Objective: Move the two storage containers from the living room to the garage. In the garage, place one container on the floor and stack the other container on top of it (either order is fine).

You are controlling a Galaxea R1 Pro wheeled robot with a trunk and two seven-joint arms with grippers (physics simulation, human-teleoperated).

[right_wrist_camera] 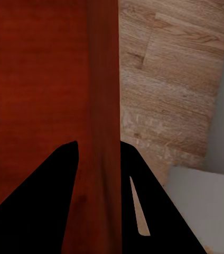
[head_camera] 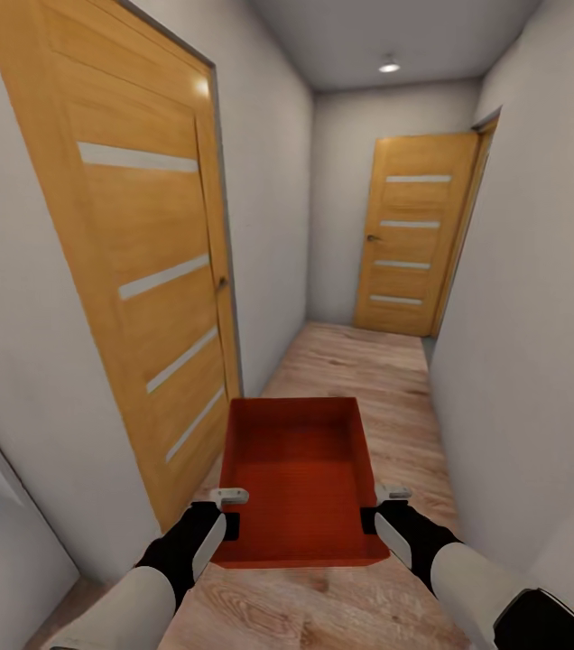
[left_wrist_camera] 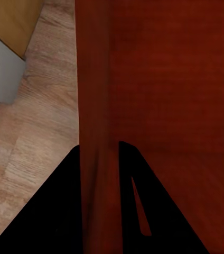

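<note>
A narrow hallway runs ahead. A container (head_camera: 300, 478) is held centrally in front of the robot, above the plank floor (head_camera: 359, 370). The left gripper (head_camera: 230, 524) clamps its left wall and the right gripper (head_camera: 370, 519) its right wall (each wall sits between two fingers). A door (head_camera: 147, 262) lies near left; another door (head_camera: 411, 233) stands at the far end, right of centre.

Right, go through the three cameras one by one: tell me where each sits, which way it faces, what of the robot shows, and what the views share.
Head view: on the head, looking forward and down a hallway; both forearms, left gripper and right gripper hold the storage container.
Left wrist view: along the left fingers, which straddle the bin's wall over wood floor.
Right wrist view: along the right fingers, astride the opposite wall.
Shared: the red container appears in all three.
</note>
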